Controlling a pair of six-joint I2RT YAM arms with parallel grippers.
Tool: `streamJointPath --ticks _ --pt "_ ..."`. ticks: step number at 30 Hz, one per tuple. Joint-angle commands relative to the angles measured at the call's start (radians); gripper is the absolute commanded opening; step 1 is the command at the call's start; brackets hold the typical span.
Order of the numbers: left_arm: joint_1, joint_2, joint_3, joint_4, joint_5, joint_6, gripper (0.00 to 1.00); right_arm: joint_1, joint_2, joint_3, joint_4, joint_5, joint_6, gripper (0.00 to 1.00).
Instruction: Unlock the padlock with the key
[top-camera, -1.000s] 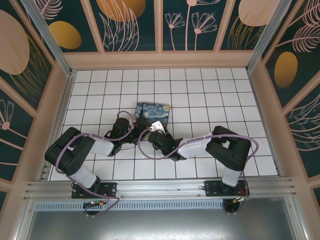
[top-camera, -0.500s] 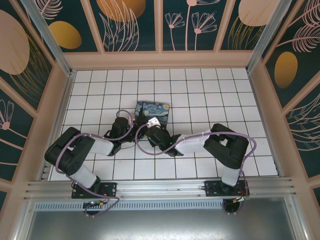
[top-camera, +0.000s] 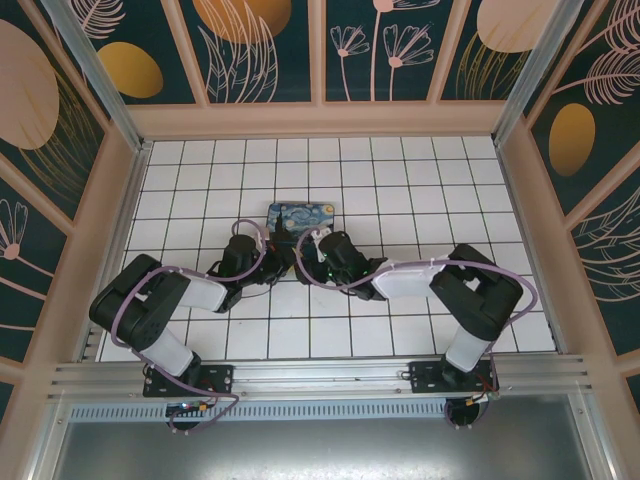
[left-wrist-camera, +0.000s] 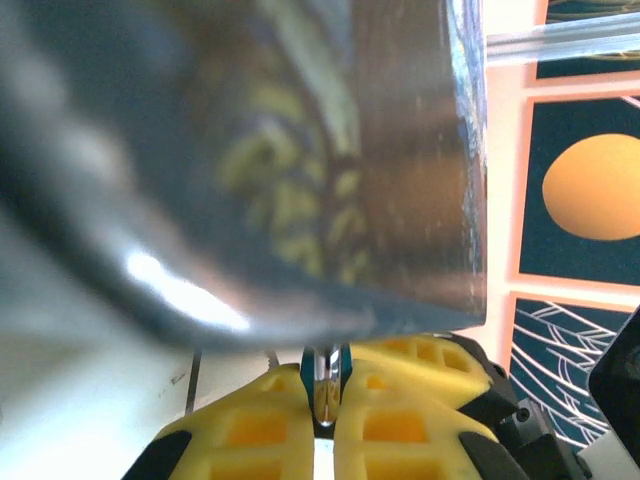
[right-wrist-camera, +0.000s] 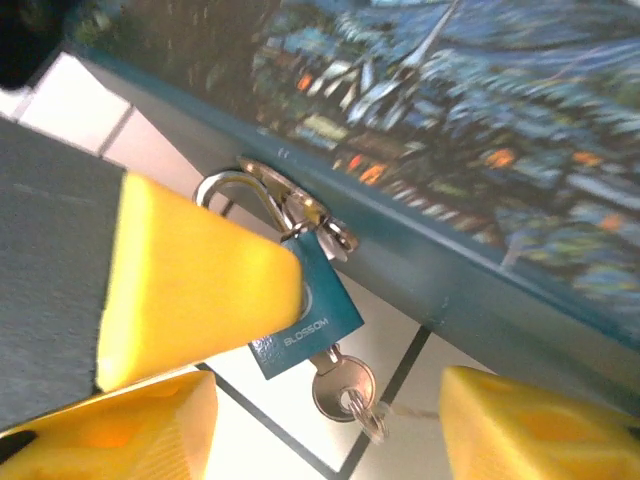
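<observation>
**Key seated in padlock; right jaws spread around it**

White tiled floor (top-camera: 430, 190), boxed in by dark botanical wall panels (top-camera: 270, 50). A painted box (top-camera: 303, 216) with blue and yellow swirls sits mid-floor. Both arms reach to its near edge.

Left gripper (left-wrist-camera: 325, 400): yellow pads clenched on the teal padlock just under the box's lower edge. My reading is that this arm anchors the padlock so a twist on the key does not drag everything round.

Right gripper (right-wrist-camera: 375, 335): released, jaws well apart, nothing grasped. One finger is at the lower left, off the padlock. The other finger stands off to the right. The key lies between them, so the spread looks like a straddle, ready to close on the key head.

Padlock (right-wrist-camera: 305, 330): hangs tilted from a hasp (right-wrist-camera: 310, 215) on the box's front wall, low over the tiles.
- The body is small and teal-blue, with pale "BLOSSOM" lettering.
- The thin silvery shackle (right-wrist-camera: 225, 177) is looped through the hasp and appears seated.

Key (right-wrist-camera: 343, 385): pushed into the bottom of the body. Its round silvery head sticks out, with a small wire ring (right-wrist-camera: 371, 425) through it.

Judgement: key inserted, lock not yet sprung, the turn is what remains
</observation>
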Motion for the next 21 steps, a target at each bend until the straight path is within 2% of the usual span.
streamJointPath --ticks 1,9,15,21 --pt "-0.008 0.002 -0.013 -0.017 0.047 0.033 0.02 -0.040 -0.051 -0.062 0.125 -0.017 0.119 0.64" --pt "-0.008 -0.031 -0.019 -0.056 0.040 0.068 0.34 -0.091 0.011 -0.099 0.336 -0.110 0.283 0.64" --pt "-0.008 -0.079 -0.020 -0.093 0.036 0.083 0.58 -0.119 0.068 -0.067 0.410 -0.123 0.353 0.64" --pt "-0.007 -0.190 0.051 -0.284 -0.021 0.165 0.88 -0.194 0.118 -0.028 0.472 -0.151 0.418 0.65"
